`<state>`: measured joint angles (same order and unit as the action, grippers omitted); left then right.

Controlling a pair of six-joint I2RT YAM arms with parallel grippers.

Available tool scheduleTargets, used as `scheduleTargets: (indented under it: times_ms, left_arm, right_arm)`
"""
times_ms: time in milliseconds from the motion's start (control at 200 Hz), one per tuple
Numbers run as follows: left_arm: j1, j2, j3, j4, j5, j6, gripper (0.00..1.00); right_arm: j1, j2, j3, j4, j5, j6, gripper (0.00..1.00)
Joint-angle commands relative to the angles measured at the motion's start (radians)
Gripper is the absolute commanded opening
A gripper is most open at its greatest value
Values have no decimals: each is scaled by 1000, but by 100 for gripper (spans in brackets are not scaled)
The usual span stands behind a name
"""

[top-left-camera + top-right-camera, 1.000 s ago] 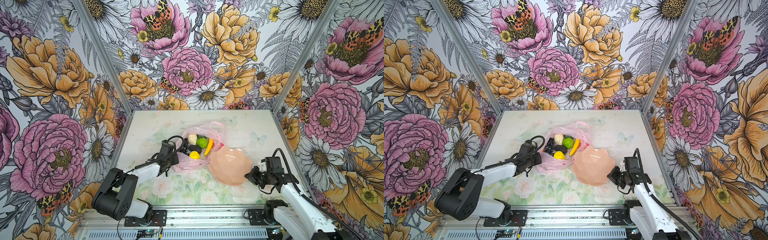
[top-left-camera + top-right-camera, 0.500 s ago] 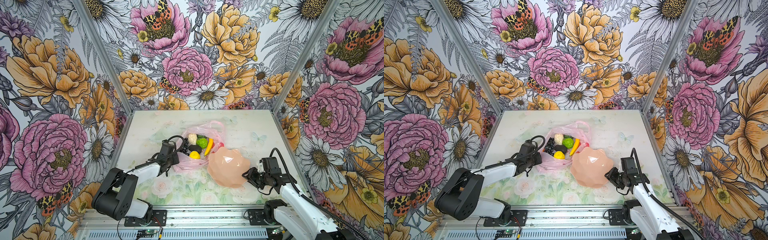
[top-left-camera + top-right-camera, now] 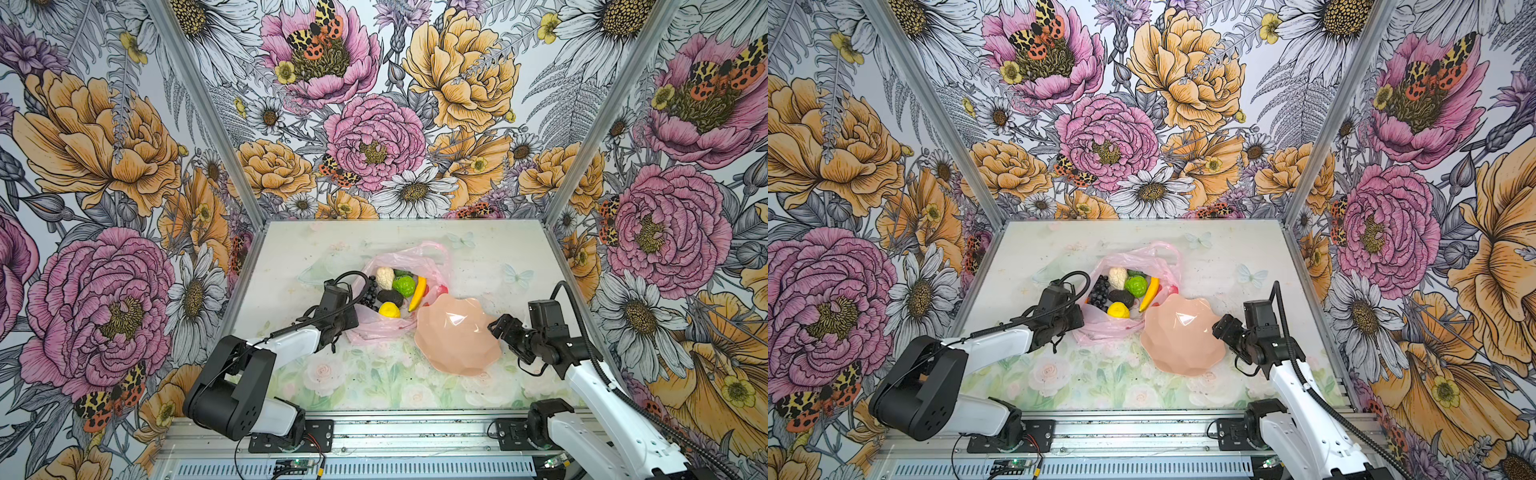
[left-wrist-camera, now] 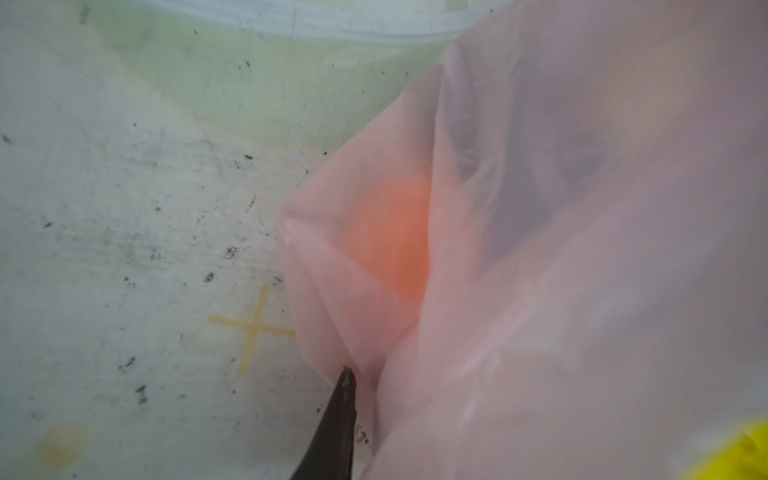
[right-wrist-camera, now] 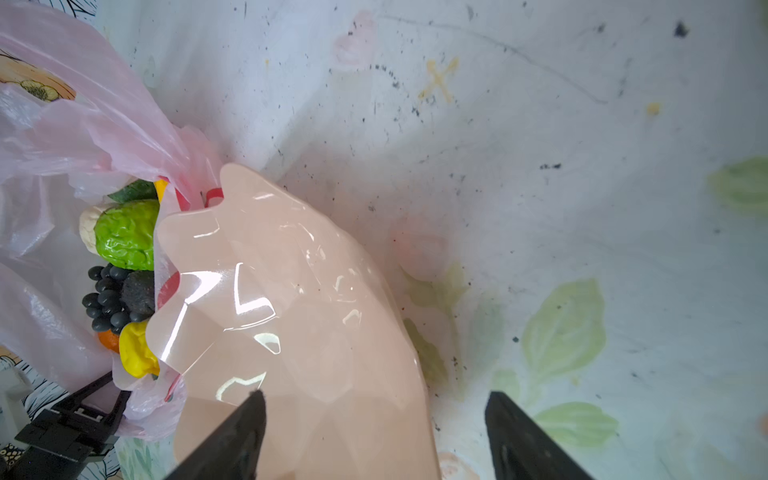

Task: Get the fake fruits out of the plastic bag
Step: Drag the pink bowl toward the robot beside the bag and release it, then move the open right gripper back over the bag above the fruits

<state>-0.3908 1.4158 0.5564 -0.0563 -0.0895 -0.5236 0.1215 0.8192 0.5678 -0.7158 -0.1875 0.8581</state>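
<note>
The pink plastic bag (image 3: 386, 330) (image 3: 1113, 328) lies open mid-table with the fake fruits inside: bumpy cream piece (image 3: 385, 277), bumpy green fruit (image 3: 404, 286), banana (image 3: 417, 294), avocado (image 3: 390, 297), lemon (image 3: 389, 310) and grapes (image 3: 370, 295). The orange (image 5: 109, 338) peeks out beside the lemon and shows through the film (image 4: 399, 245). My left gripper (image 3: 354, 328) (image 3: 1077, 322) is shut on the bag's near-left edge; only one of its fingers (image 4: 345, 415) shows in the left wrist view. My right gripper (image 3: 496, 328) (image 5: 374, 415) is open, one finger over the dish and one over the table.
A peach-pink scalloped dish (image 3: 457, 336) (image 3: 1183, 336) (image 5: 291, 291) sits right of the bag, its far rim overlapping the bag's edge. Flowered walls close in the table on three sides. Bare table shows behind the bag and to the right of the dish.
My right gripper has opened and let go of the dish's rim after nudging the dish slightly toward the bag. The left gripper and the bag have stayed put.
</note>
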Motion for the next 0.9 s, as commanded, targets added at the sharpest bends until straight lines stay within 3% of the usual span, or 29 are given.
scheduleTargets:
  times_ms: [0, 150, 280, 550, 696, 896]
  left_arm:
    - [-10, -8, 20, -8, -19, 20, 20]
    - [-9, -29, 11, -11, -36, 20, 39]
    - [-17, -77, 0, -16, -67, 31, 48]
    - [-53, -235, 0, -89, -194, 53, 73]
    - [-63, -178, 100, -169, -231, 72, 86]
    - [-68, -4, 221, -199, -231, 95, 88]
  right_arm:
    - [18, -4, 92, 3, 143, -24, 84]
    - [134, 76, 226, 13, 297, -97, 84]
    - [293, 218, 348, 63, 384, -170, 83]
    - [531, 576, 567, 178, 385, -259, 82]
    - [593, 745, 675, 201, 350, -279, 82]
    - [646, 871, 748, 235, 343, -284, 81]
